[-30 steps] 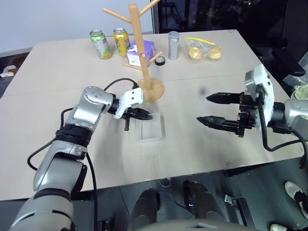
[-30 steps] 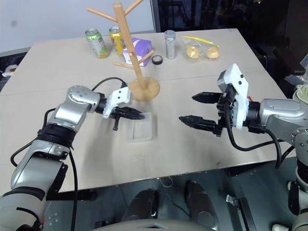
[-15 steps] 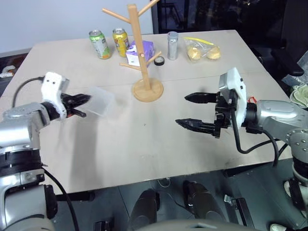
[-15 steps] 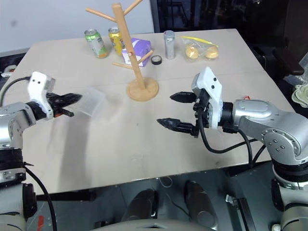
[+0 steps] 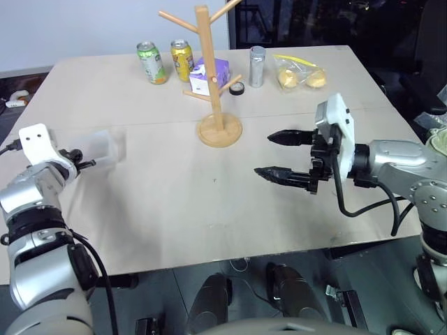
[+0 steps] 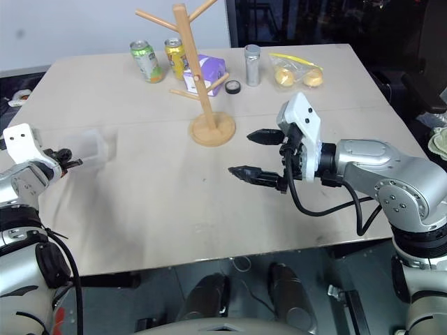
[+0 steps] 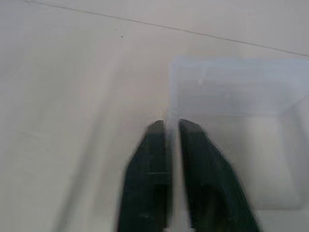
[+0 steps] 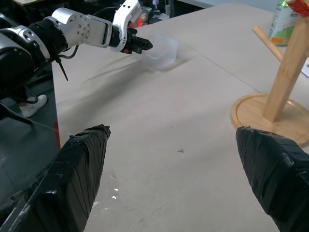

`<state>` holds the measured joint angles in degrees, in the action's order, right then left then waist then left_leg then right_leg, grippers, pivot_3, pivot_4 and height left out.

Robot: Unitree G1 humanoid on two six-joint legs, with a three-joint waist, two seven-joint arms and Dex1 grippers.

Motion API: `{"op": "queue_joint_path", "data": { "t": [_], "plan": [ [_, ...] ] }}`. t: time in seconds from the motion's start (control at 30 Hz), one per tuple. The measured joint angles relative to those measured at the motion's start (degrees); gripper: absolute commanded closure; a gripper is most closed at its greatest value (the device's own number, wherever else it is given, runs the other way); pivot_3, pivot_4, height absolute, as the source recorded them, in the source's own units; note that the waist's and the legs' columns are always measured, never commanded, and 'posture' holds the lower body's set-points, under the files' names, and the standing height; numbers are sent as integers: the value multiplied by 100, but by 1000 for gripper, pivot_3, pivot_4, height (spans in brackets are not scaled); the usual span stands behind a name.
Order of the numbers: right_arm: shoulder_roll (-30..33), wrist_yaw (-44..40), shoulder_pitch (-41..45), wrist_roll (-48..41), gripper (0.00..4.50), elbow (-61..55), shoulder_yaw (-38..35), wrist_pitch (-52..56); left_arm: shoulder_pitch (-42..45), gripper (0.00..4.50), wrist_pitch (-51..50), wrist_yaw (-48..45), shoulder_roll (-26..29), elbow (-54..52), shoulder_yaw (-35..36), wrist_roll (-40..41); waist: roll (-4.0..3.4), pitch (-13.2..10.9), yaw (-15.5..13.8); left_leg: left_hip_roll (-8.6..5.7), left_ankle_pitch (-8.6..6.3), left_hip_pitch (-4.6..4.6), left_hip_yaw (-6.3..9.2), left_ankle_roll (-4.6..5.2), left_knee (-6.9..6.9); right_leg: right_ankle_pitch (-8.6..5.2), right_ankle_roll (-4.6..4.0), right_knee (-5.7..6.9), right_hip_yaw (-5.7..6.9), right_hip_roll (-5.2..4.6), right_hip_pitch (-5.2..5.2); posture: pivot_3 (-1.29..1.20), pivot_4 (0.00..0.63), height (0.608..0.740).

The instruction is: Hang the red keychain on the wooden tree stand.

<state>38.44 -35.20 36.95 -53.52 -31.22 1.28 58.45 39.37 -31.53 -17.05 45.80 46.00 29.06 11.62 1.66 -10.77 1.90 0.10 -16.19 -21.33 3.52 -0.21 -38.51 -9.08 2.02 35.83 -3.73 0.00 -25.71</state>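
The wooden tree stand [image 5: 204,63] rises from its round base [image 5: 219,130] at the back middle of the table, its pegs bare. The red keychain is out of view. My left gripper [image 5: 85,162] is out at the table's far left, shut on the wall of a clear plastic box [image 5: 105,146]; in the left wrist view the box's wall [image 7: 231,121] runs between the two fingers [image 7: 149,159]. Well apart from the stand and to the right of its base, my right gripper [image 5: 264,153] hovers open and empty, pointing left.
Along the back stand a green can [image 5: 151,61], a yellow can [image 5: 183,59], a purple carton [image 5: 213,73], a silver can [image 5: 257,66], a black tape roll [image 5: 238,88] and a bag of yellow items [image 5: 300,73]. Bare tabletop [image 5: 181,202] lies between my grippers.
My left gripper lifted the clear box from beside the stand's base and swung it far to the left. The right gripper drifted slightly left, still open.
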Motion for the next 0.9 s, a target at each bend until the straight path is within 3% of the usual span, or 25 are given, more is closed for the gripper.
{"op": "queue_joint_path", "data": {
  "t": [0.03, 0.07, 0.2, 0.37, 0.57, 0.73, 0.9],
  "plan": [
    [24, 43, -6, -4, 0, -2, -17, 14, 27, 2045, 4, -13, 0, 57, -21, 22, 0, 0, 9, 0, 0, -1, 0, 0, 0, 1, -1, 0, 0, 0, 0, 0, 150, 740],
    [28, 51, -8, -4, 0, -2, -20, 15, 33, 1943, 4, -16, 0, 63, -24, 27, 0, 0, 10, 0, 0, -1, 0, 0, 0, 1, -1, 0, 0, 0, 0, 0, 150, 740],
    [112, 278, -191, -84, 0, -60, -258, 127, 90, 161, -153, -23, 150, -176, -31, 149, 5, 2, 29, 1, 0, -4, 1, 0, 0, 2, -4, -1, 0, -2, -1, 0, 150, 740],
    [132, 676, -491, -333, 0, -201, -687, 306, -88, 161, -704, -507, 489, -1317, -122, 402, 7, 1, 41, 2, 0, -13, 4, 0, 0, 3, -5, -2, 1, -4, -5, 0, 150, 740],
    [331, 1507, -1251, -504, 0, -394, -1462, 610, -364, 161, -1405, -2013, 1043, -3336, -686, 1063, 8, 1, -5, 0, 0, -17, 4, 0, -2, -2, 0, -6, 0, -10, -4, 0, 150, 740],
    [202, 2667, -1908, 153, 0, -440, -1770, 682, -264, 161, -1585, -3364, 808, -5006, -1773, 1906, 10, 3, 8, -5, 0, -23, -6, 0, -13, -3, 1, -8, -7, -3, -4, 0, 150, 740],
    [9, 3274, -2590, 1331, 0, 58, -1796, 214, 176, 161, -982, -3974, -146, -5503, -3104, 1833, 9, 3, 48, -2, 0, -28, -17, 0, -13, -2, 1, -1, -23, 10, -3, 0, 150, 740]
  ]
}}
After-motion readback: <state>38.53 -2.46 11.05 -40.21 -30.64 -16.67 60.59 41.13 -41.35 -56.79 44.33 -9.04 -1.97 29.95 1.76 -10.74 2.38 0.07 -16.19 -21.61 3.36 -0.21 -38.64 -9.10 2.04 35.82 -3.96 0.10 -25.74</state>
